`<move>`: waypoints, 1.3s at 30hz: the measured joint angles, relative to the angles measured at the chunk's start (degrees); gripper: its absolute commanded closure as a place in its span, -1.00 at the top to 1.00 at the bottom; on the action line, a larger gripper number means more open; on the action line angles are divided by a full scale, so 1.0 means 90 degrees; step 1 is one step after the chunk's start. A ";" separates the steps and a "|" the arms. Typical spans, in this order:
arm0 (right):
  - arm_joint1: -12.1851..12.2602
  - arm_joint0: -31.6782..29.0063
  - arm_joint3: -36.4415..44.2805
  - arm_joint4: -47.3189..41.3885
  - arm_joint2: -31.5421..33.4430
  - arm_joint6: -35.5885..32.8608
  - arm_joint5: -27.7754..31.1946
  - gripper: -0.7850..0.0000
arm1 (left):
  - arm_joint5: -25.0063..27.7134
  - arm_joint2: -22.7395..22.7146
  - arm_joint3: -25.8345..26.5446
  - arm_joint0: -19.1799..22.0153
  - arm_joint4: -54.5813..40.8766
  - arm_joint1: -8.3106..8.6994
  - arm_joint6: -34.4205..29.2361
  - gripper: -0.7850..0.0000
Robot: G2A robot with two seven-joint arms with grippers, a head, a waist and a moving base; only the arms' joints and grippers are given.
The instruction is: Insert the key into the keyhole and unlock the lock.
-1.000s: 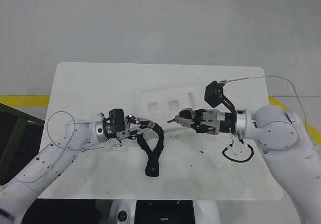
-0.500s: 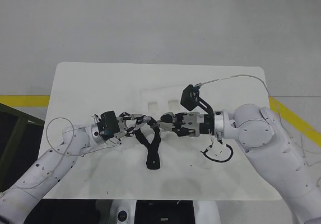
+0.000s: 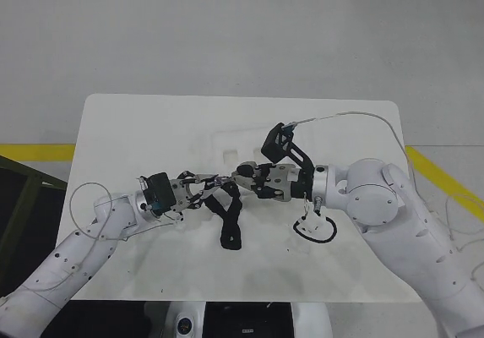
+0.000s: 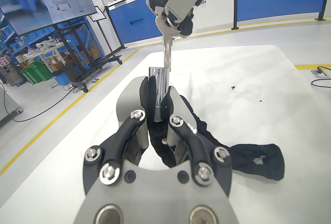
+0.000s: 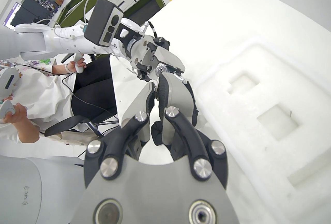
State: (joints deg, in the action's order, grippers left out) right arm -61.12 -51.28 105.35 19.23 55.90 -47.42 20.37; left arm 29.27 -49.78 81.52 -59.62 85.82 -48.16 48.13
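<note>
My left gripper point(image 3: 206, 185) point(image 4: 157, 86) is shut on the lock's chrome cylinder point(image 4: 158, 90), which stands out past its fingers. The lock's black fabric-covered cable point(image 3: 231, 221) point(image 4: 248, 157) trails from it onto the white table point(image 3: 140, 127). My right gripper point(image 3: 242, 176) point(image 4: 178, 22) point(image 5: 156, 86) is shut on the head of a silver key point(image 4: 167, 50). The key's blade points at the cylinder's open end, and its tip touches or just enters it. In the right wrist view the key is hidden between the fingers, and the left gripper point(image 5: 165, 67) sits right in front.
A white foam tray point(image 3: 263, 148) point(image 5: 263, 111) with square recesses lies on the table just behind the two grippers. A black cable loop point(image 3: 313, 228) hangs under the right forearm. The table's front edge point(image 3: 250, 297) is near.
The right arm moved left, bringing the key from a gap away up to the cylinder's end. The left gripper with the lock rose slightly.
</note>
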 measured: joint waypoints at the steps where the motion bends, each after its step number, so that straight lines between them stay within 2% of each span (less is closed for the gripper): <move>1: 0.0003 -0.0013 0.0032 0.0044 0.0015 0.0005 -0.0029 -1.00 | 0.0004 0.0001 -0.0017 0.0000 0.0019 -0.0010 0.0008 -1.00; 9: 0.0035 -0.0151 0.0299 0.0117 0.0163 -0.0086 -0.0136 -1.00 | -0.0012 -0.0009 -0.0149 0.0004 0.0106 -0.0088 0.0079 -1.00; 39: -0.0124 0.0094 0.0068 0.0073 -0.0204 -0.0038 -0.0414 -1.00 | -0.0012 -0.0009 -0.0148 0.0004 0.0106 -0.0088 0.0078 -1.00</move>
State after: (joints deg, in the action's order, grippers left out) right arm -62.23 -50.44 105.96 19.89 54.06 -47.77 16.65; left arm 29.16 -49.86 80.18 -59.59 86.78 -48.94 48.83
